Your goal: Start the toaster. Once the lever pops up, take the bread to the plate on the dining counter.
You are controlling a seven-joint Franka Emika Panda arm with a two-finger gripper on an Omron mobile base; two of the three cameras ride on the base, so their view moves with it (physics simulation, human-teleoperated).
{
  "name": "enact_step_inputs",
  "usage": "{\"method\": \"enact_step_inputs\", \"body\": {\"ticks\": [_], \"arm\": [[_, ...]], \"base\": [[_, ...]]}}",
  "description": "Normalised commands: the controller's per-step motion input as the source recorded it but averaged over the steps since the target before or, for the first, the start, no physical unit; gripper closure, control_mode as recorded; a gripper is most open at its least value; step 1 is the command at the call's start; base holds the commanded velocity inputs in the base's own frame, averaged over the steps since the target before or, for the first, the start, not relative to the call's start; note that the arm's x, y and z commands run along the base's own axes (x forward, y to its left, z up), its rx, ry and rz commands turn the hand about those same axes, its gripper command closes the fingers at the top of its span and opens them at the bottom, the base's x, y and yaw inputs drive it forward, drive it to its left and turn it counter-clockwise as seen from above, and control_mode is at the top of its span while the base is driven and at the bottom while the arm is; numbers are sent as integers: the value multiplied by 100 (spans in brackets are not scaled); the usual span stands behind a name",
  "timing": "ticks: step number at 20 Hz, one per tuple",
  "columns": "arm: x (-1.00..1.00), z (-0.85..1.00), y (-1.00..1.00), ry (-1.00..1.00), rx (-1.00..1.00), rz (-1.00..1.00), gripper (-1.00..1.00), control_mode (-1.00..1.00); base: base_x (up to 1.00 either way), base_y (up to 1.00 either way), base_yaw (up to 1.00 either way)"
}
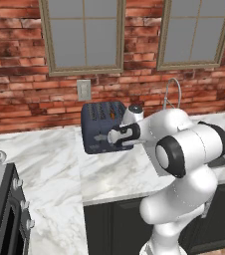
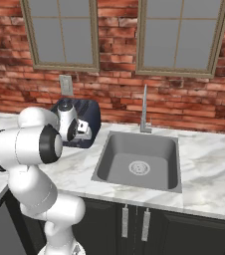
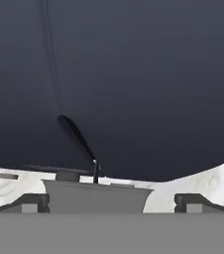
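Dark navy-blue toaster (image 1: pixel 102 127); white-grey veined marble worktop (image 1: pixel 59 164); red-brown brick wall (image 1: pixel 15 74); steel-grey sink (image 2: pixel 139 162)

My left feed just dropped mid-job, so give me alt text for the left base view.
The white arm reaches forward with its gripper right at the front face of the dark navy toaster, its fingers spread open. The toaster stands on a marble worktop against a brick wall, below a wall outlet and two windows.
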Motion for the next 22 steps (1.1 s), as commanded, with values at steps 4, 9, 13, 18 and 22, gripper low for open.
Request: {"method": "enact_step_inputs", "body": {"ticks": [4,9,13,18,22], "arm": [[0,-26,0,0,0,0,-100,-100],[0,-23,0,0,0,0,-100,-100],[0,-28,0,0,0,0,-100,-100],[0,-34,0,0,0,0,-100,-100],[0,-16,0,-6,0,0,-100,-100]], "base": [[0,0,0],[0,0,0],[0,0,0],[0,0,0],[0,0,0]]}}
